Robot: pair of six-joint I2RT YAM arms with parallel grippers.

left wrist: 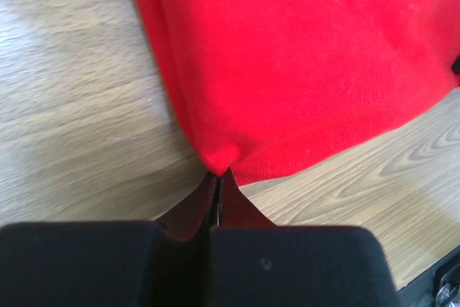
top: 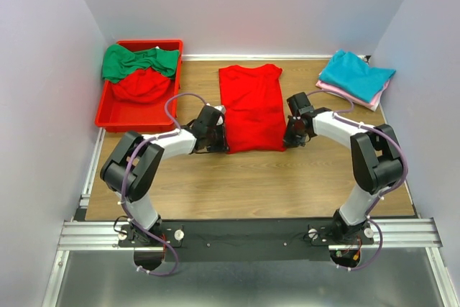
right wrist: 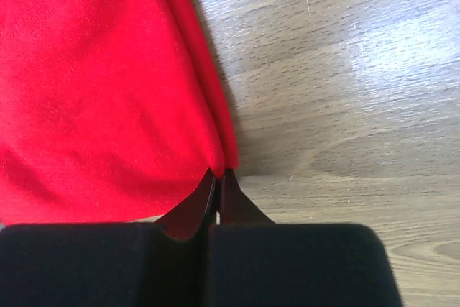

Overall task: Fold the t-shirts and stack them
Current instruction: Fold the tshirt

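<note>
Left fingers [left wrist: 192, 212] and right fingers [right wrist: 188, 213] pinching near corners of red t-shirt [top: 251, 106], folded lengthwise, lying flat

The whole surface [top: 287, 185] is viewed from a fixed camera set high behind the arm bases [top: 144, 229], angled downward. Each wrist view is taken close over the wood, along the left tool [left wrist: 218, 181] and the right tool [right wrist: 218, 177]. The red t-shirt [top: 251, 109] is shared by all three views: its near left corner in the left wrist view, its near right corner in the right.
</note>
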